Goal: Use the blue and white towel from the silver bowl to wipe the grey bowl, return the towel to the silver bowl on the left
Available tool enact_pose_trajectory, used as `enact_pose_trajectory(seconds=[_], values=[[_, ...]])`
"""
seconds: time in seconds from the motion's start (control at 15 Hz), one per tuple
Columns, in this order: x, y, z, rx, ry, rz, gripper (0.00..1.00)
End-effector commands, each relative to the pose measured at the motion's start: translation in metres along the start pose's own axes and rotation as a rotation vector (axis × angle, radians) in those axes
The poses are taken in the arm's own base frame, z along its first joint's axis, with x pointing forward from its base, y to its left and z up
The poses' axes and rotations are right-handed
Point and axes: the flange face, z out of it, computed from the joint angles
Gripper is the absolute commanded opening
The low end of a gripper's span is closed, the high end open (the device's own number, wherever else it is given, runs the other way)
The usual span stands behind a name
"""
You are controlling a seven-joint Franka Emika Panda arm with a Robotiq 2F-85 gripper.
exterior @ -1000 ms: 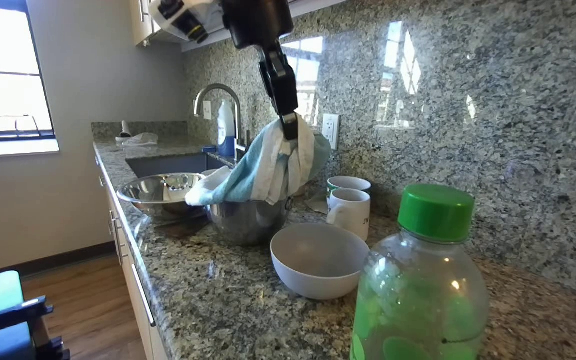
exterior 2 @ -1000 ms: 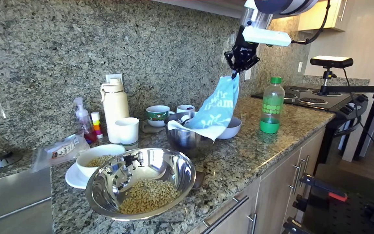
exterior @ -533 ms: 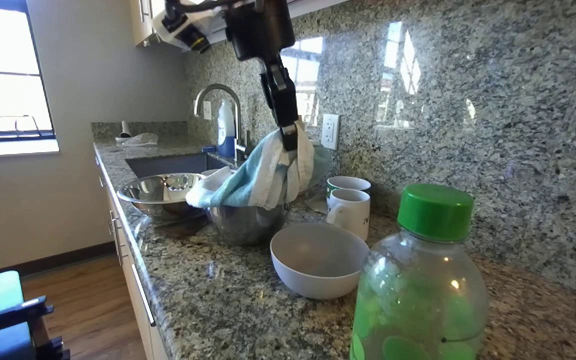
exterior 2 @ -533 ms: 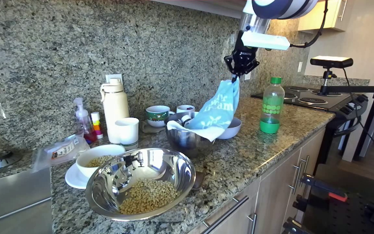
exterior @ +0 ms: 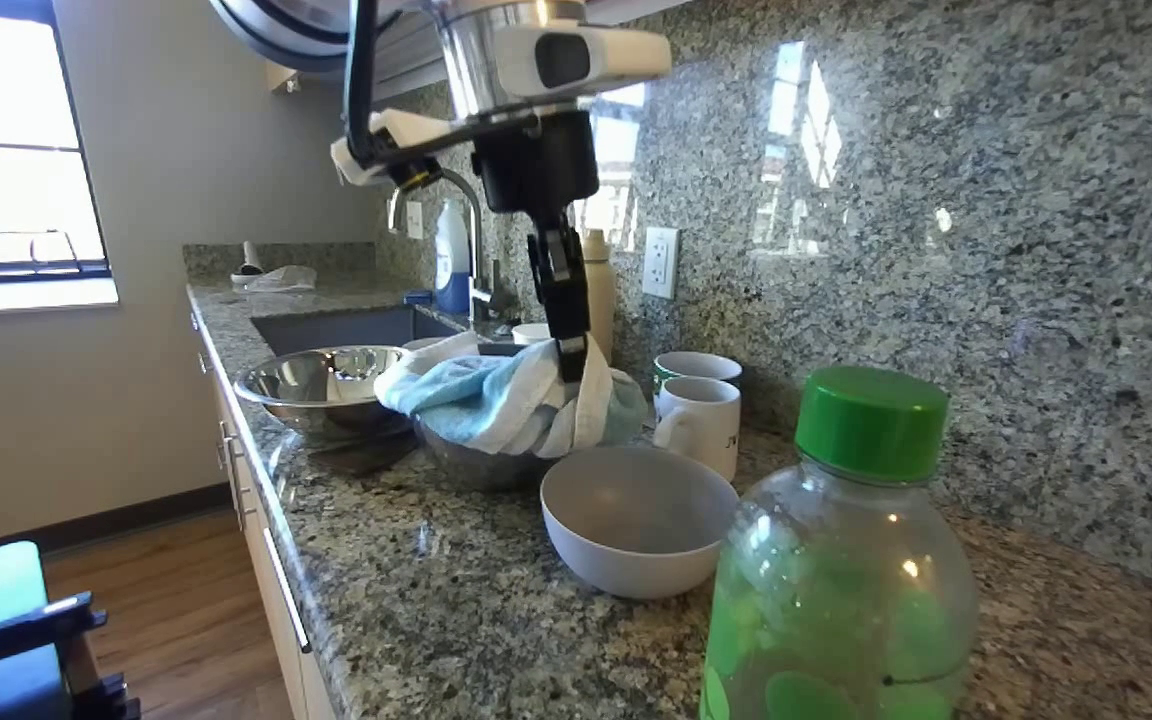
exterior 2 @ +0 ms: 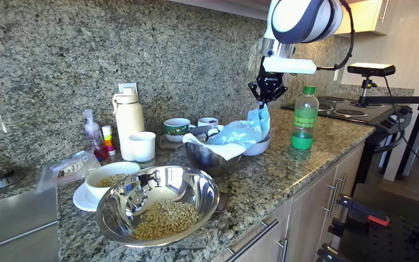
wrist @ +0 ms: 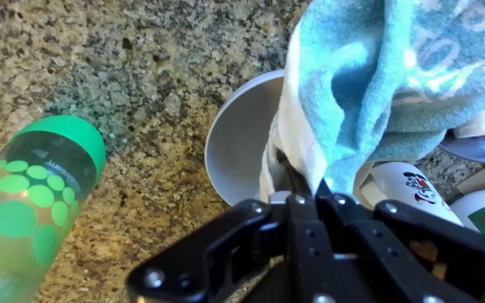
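Note:
My gripper (exterior: 571, 362) is shut on a blue and white towel (exterior: 491, 390), pointing down, in both exterior views (exterior 2: 262, 105). In the wrist view the fingertips (wrist: 310, 189) pinch a bunched part of the towel (wrist: 356, 84). The towel drapes over the deep silver bowl (exterior 2: 206, 160) and hides much of its opening; this bowl also shows below the cloth (exterior: 481, 470). The grey bowl (exterior: 636, 500) stands beside it, upright, partly behind the towel in an exterior view (exterior 2: 259, 148) and in the wrist view (wrist: 238, 143). No towel lies inside its visible part.
A wide shiny bowl (exterior 2: 122, 207) with beans stands near the counter edge. Two mugs (exterior: 711, 425) stand by the wall. A green-capped bottle (exterior 2: 306, 120) stands past the grey bowl. A cream flask (exterior 2: 129, 123) and a white bowl (exterior 2: 118, 167) stand near the sink.
My gripper has moved down with the towel in it. The towel has sunk and folded lower over the deep silver bowl. The bowls have not moved.

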Motion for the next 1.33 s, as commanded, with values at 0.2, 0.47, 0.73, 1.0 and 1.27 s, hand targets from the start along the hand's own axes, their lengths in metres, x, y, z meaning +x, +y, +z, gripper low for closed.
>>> enact_pose_trajectory(seconds=[0.2, 0.47, 0.73, 1.0, 1.27], values=[[0.004, -0.006, 0.041, -0.023, -0.035, 0.039, 0.01], [0.007, -0.004, 0.066, -0.03, -0.055, 0.046, 0.01], [0.006, -0.009, 0.09, -0.033, -0.055, 0.042, 0.01], [0.002, -0.01, 0.117, -0.05, -0.076, 0.036, 0.01], [-0.001, -0.003, 0.141, -0.107, -0.1, 0.03, 0.01]])
